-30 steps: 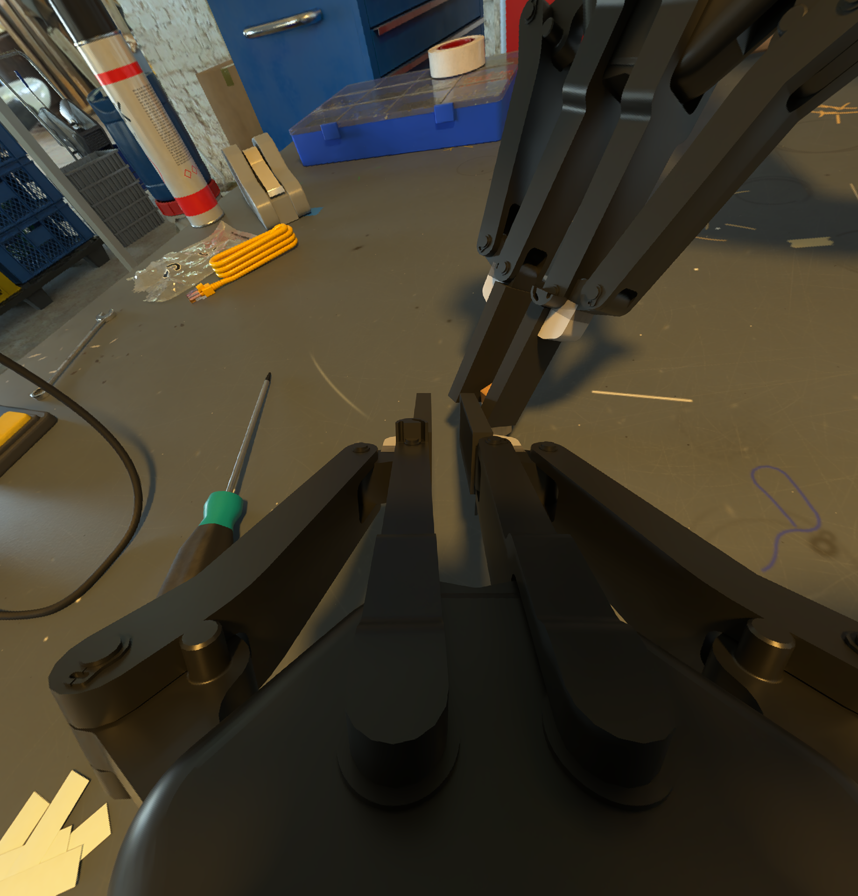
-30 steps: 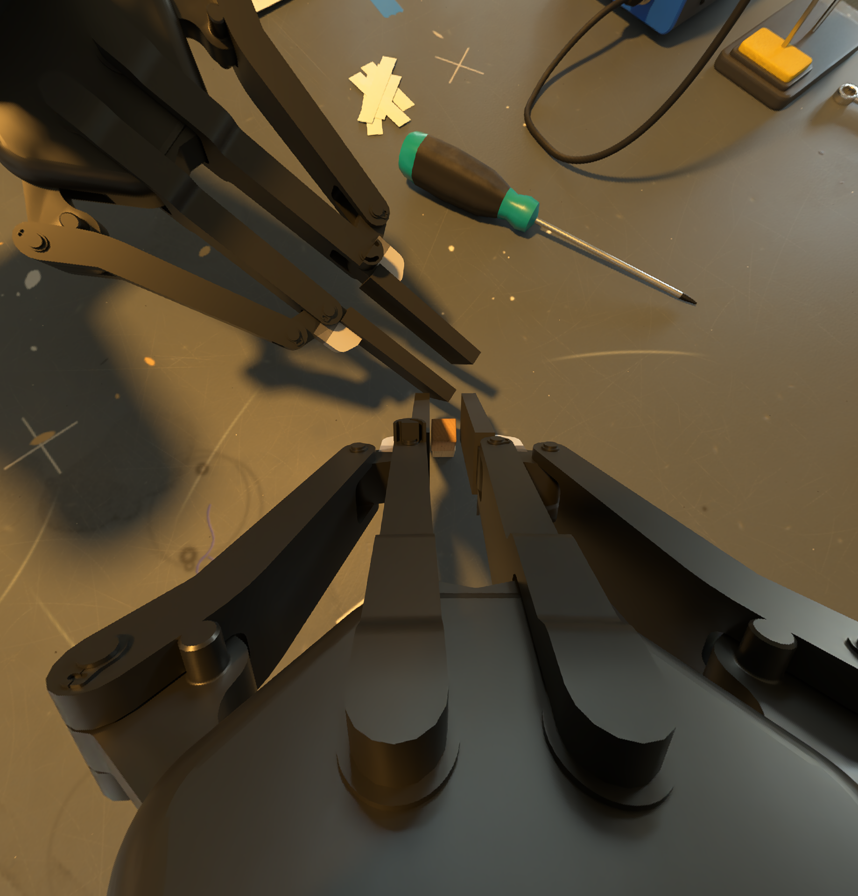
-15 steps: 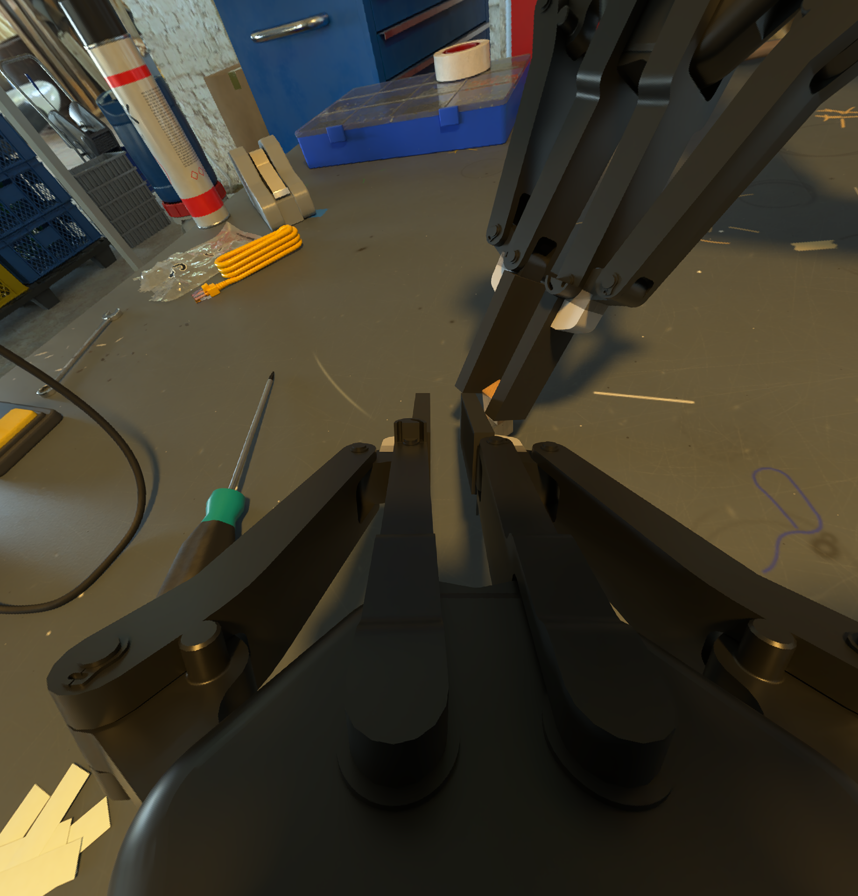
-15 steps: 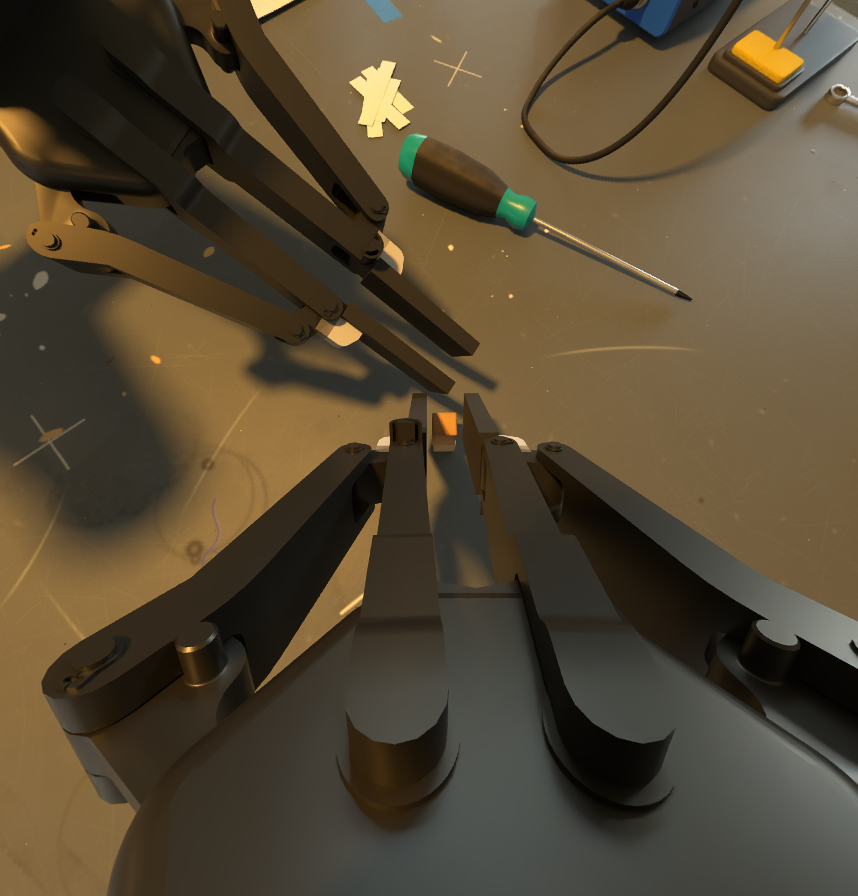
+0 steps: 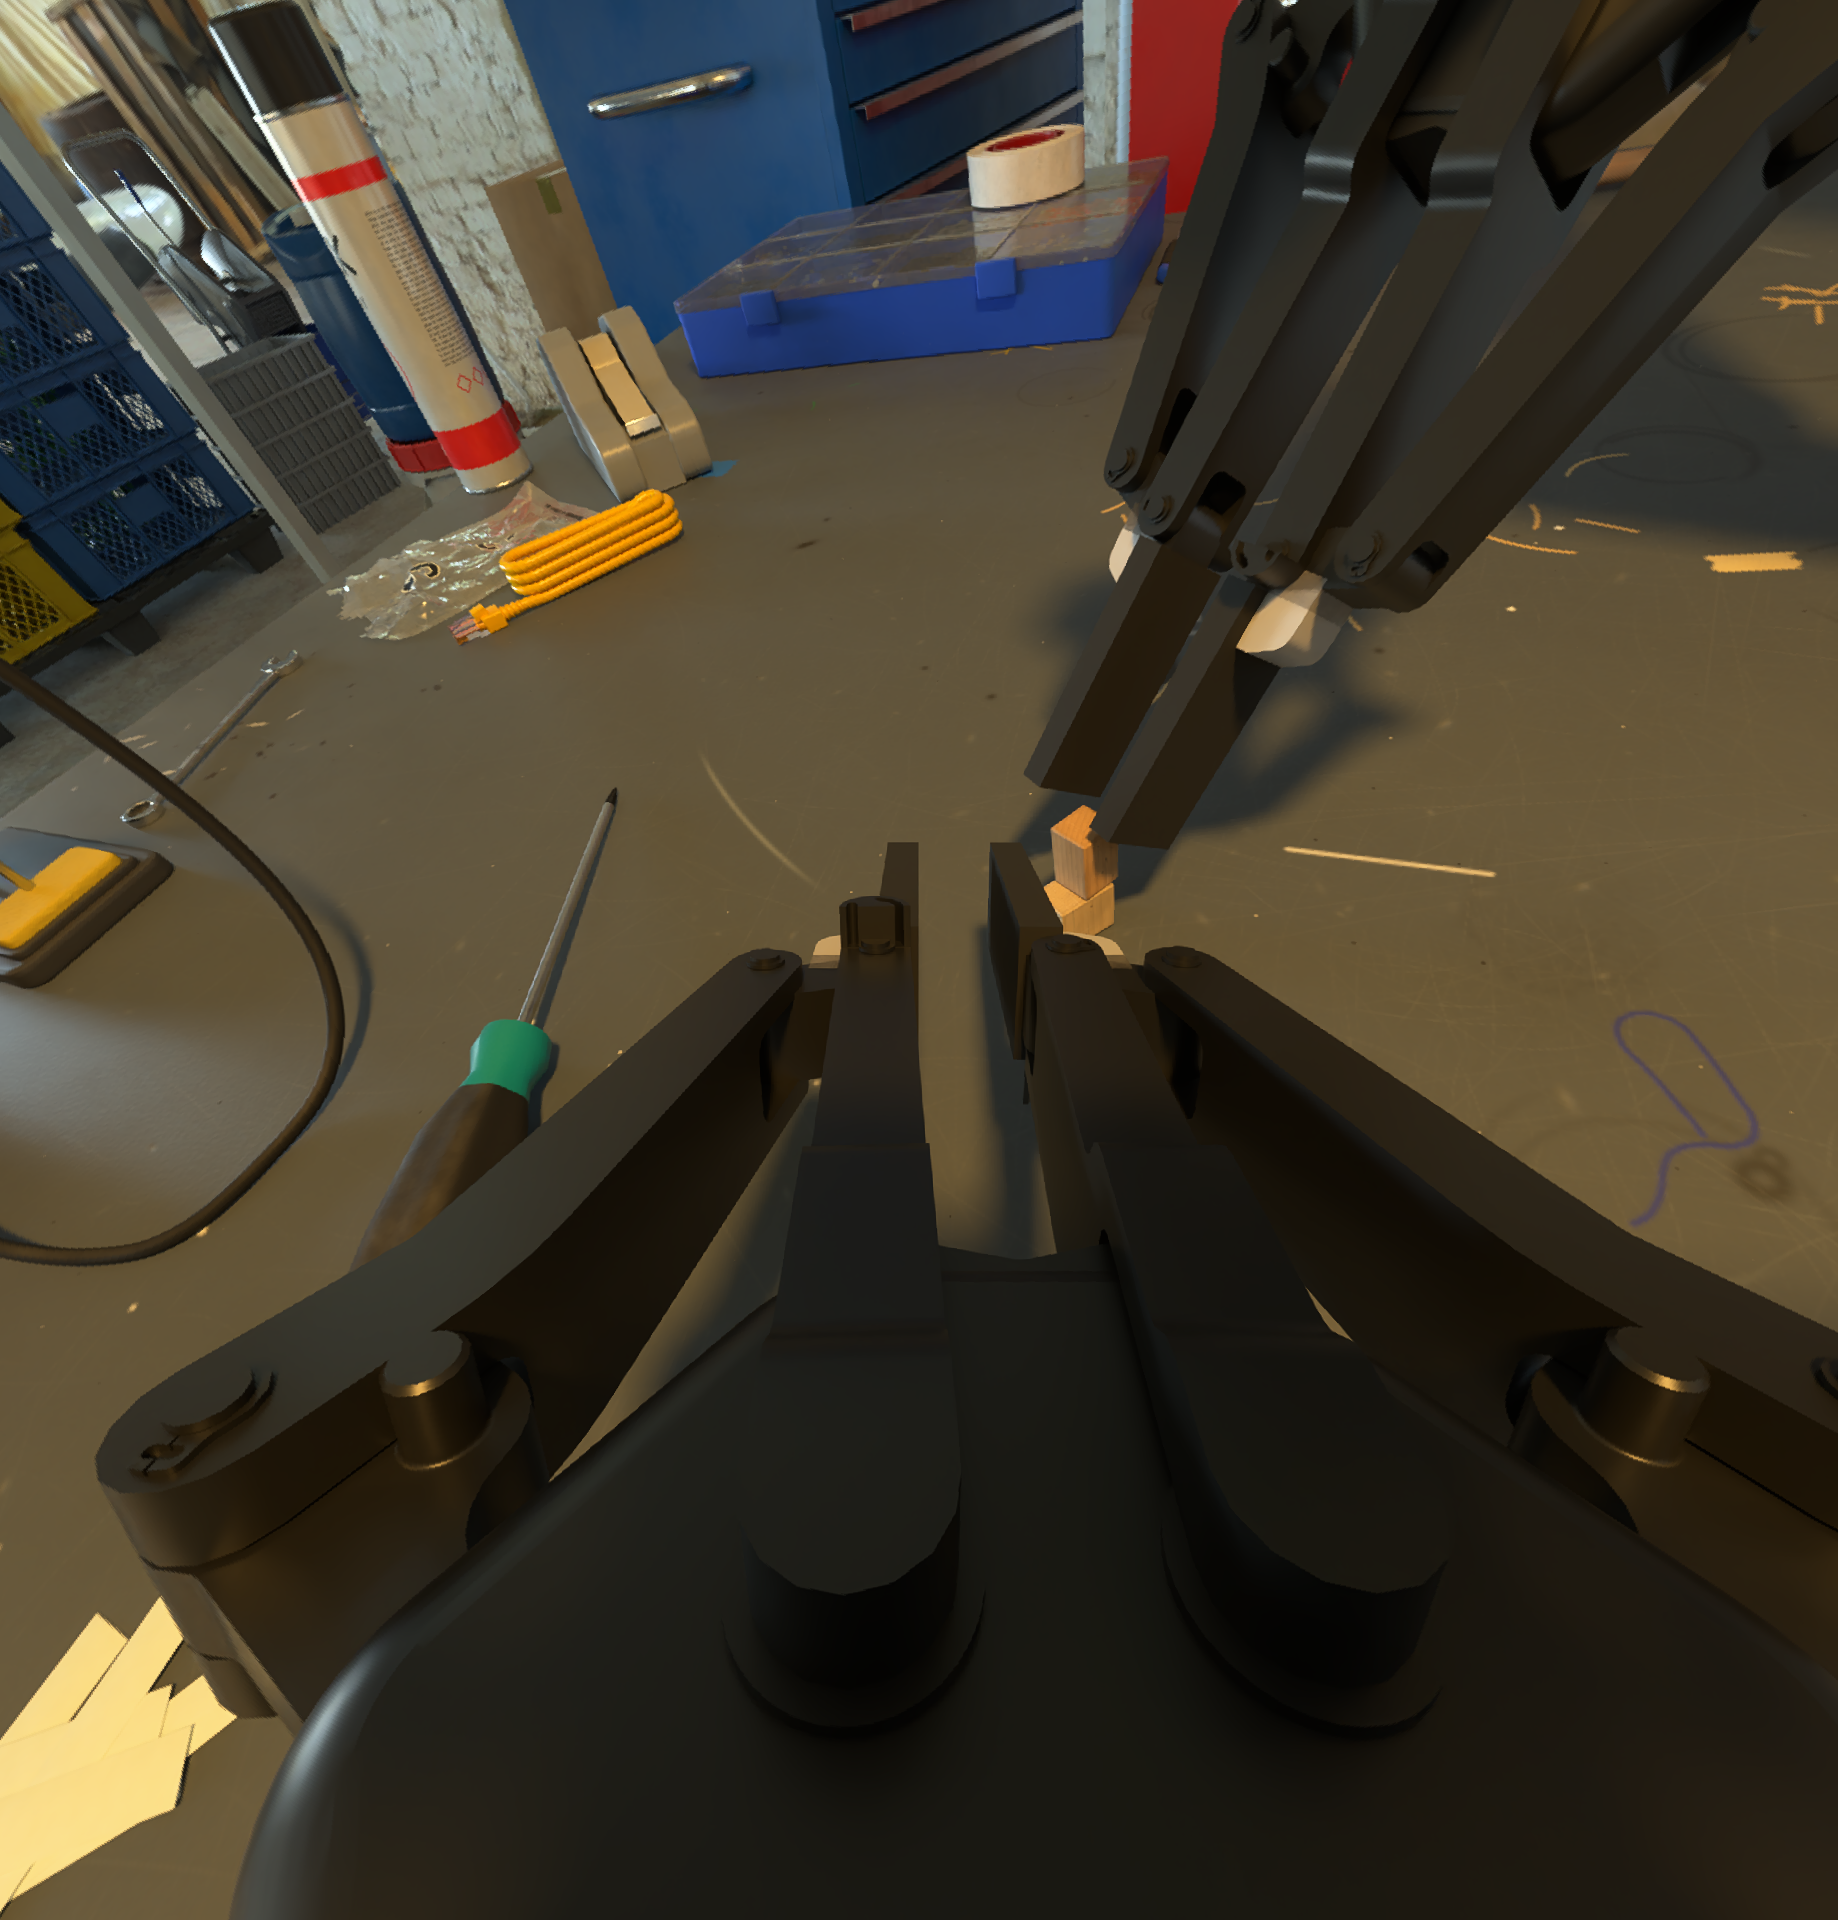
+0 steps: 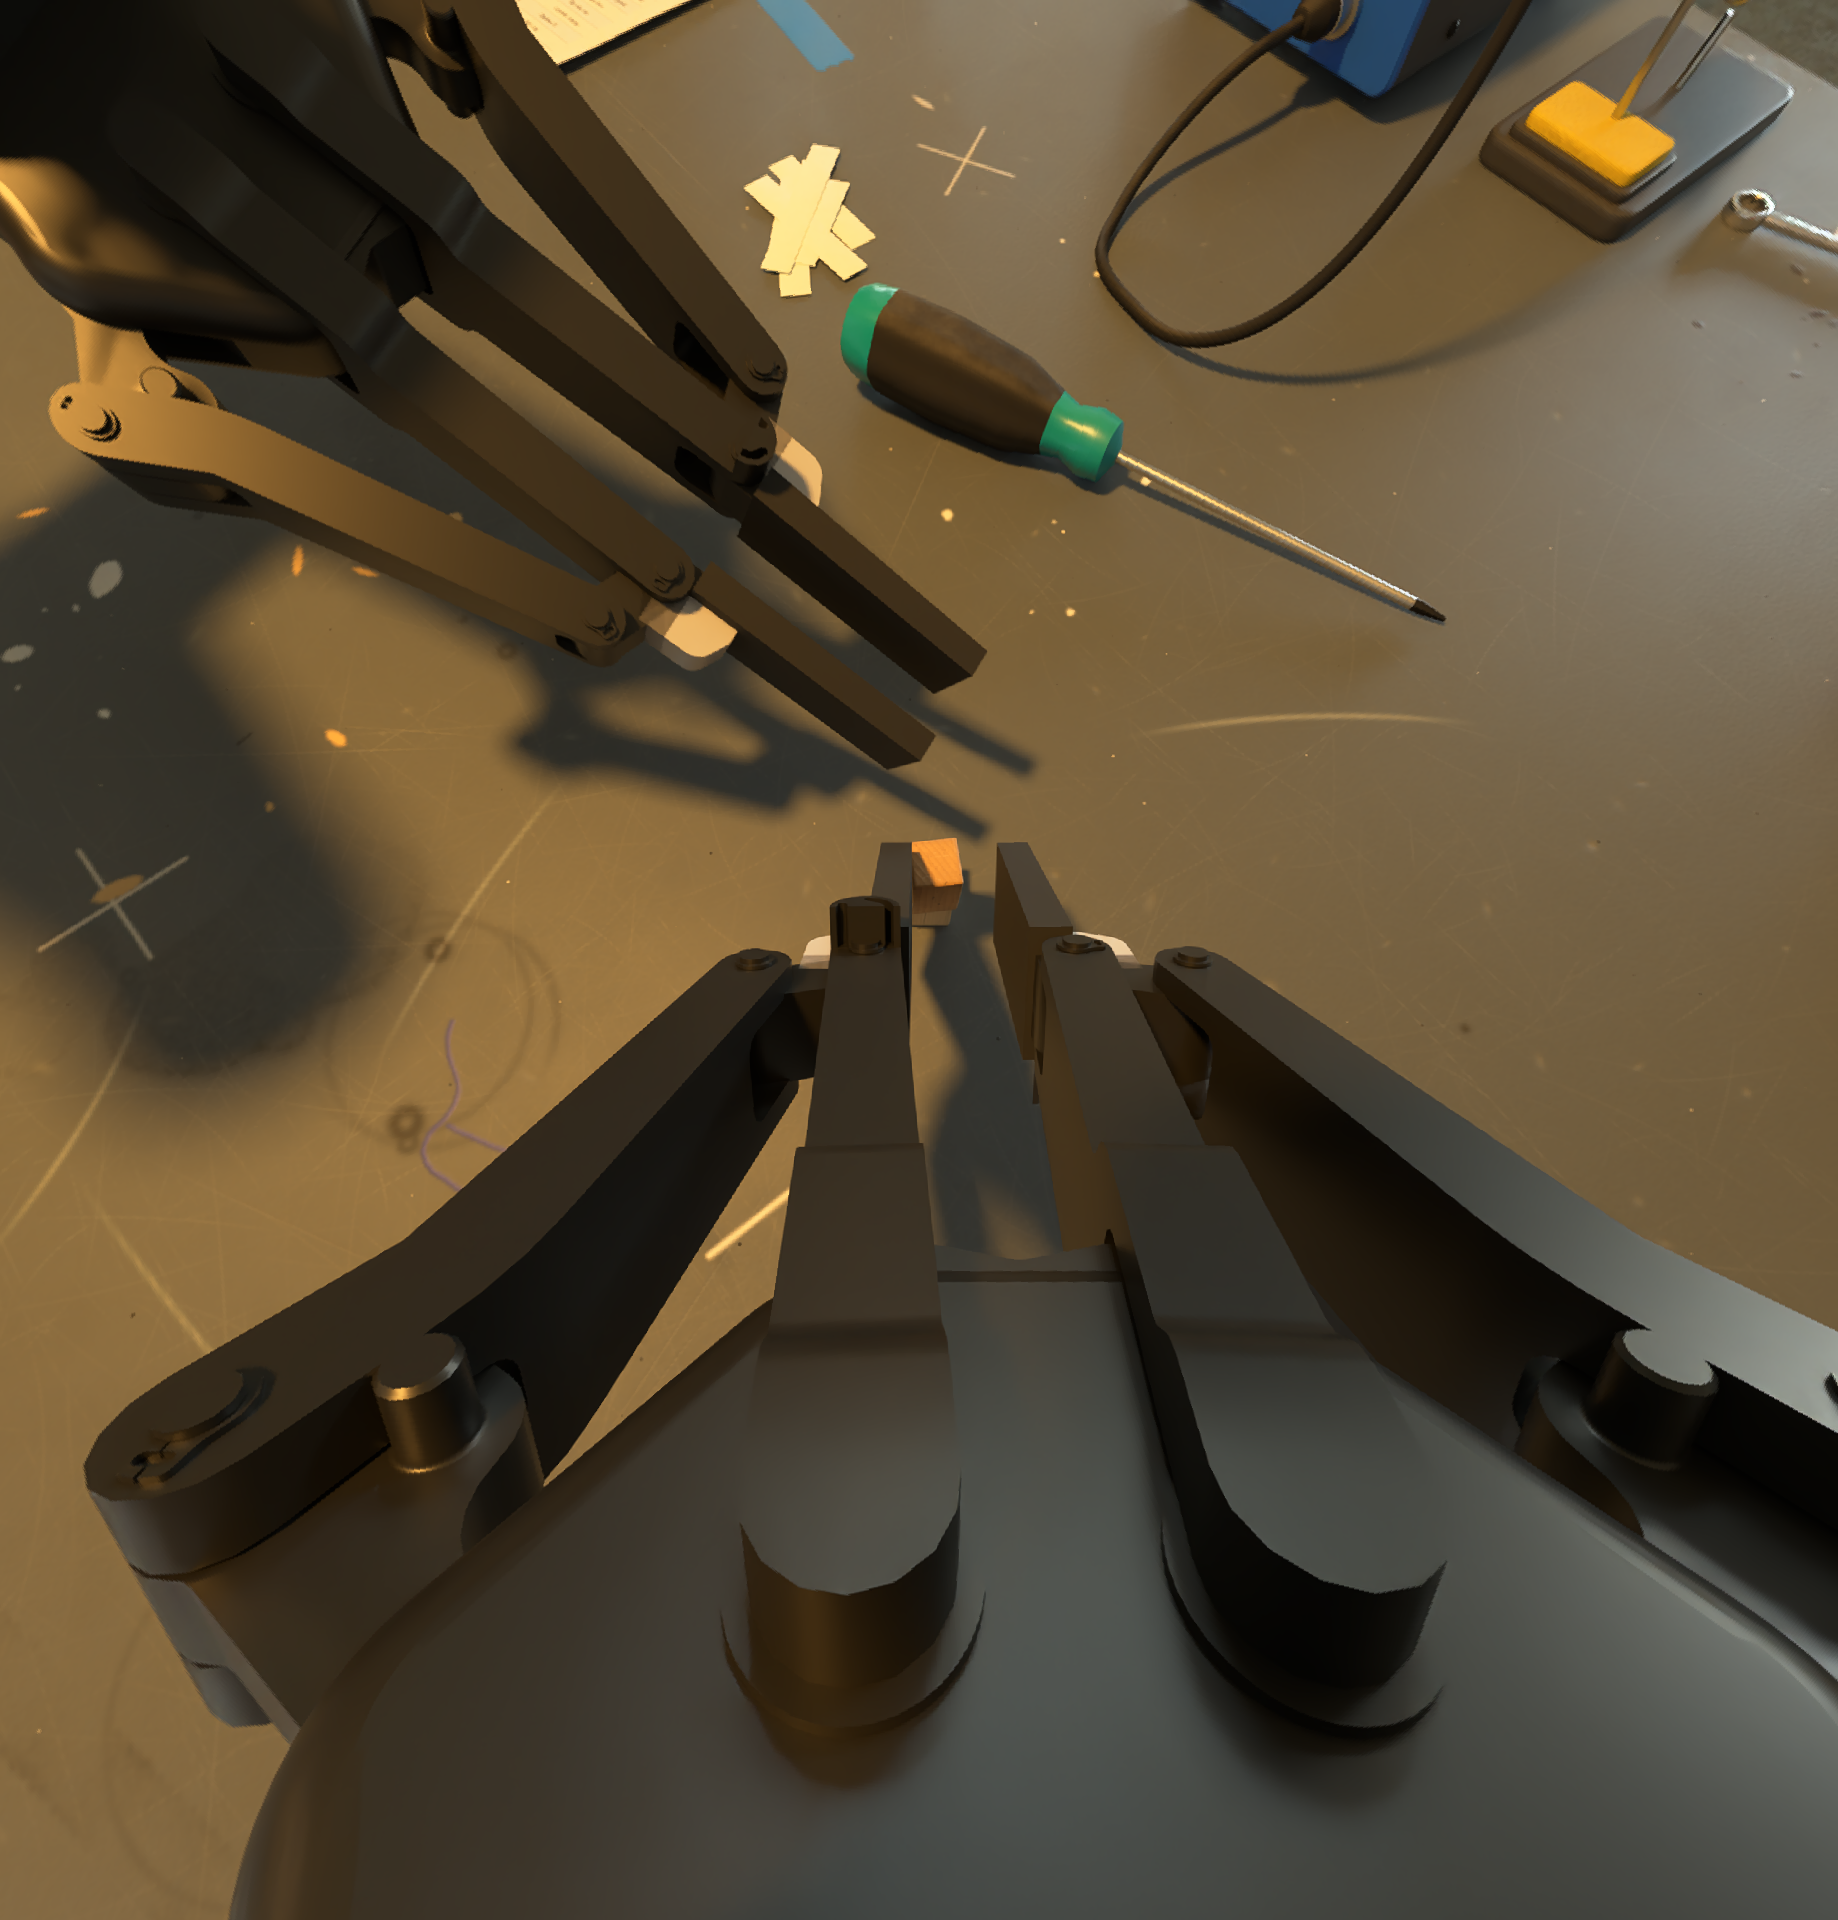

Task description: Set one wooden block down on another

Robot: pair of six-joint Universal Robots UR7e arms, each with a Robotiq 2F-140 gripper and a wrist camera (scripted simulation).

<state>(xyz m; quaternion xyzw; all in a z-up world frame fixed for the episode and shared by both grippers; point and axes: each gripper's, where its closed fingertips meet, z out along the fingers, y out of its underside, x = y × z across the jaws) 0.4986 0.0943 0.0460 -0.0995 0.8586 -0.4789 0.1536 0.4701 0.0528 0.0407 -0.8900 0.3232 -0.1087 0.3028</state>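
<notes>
Two small wooden blocks stand stacked on the bench. In the left wrist view the upper block (image 5: 1073,844) rests on the lower block (image 5: 1086,906), just right of my left gripper (image 5: 953,873). That gripper has a narrow gap and holds nothing. My right gripper (image 5: 1094,802) hangs just above the stack. In the right wrist view the upper block (image 6: 937,871) sits below the right gripper (image 6: 953,864), by the left finger, with a clear gap on its right side. The lower block is hidden there. The left gripper (image 6: 936,707) shows beyond.
A green-and-black screwdriver (image 5: 499,1070) lies left of the stack and also shows in the right wrist view (image 6: 977,384). A black cable (image 5: 302,987), a yellow coiled cable (image 5: 593,540) and a blue organiser box (image 5: 925,281) lie farther off. Paper strips (image 6: 811,223) lie beyond the screwdriver.
My right gripper's fingers have spread off the block and lifted a little. The stacked blocks now show below its fingertips. The left gripper has drawn back slightly, its gap unchanged.
</notes>
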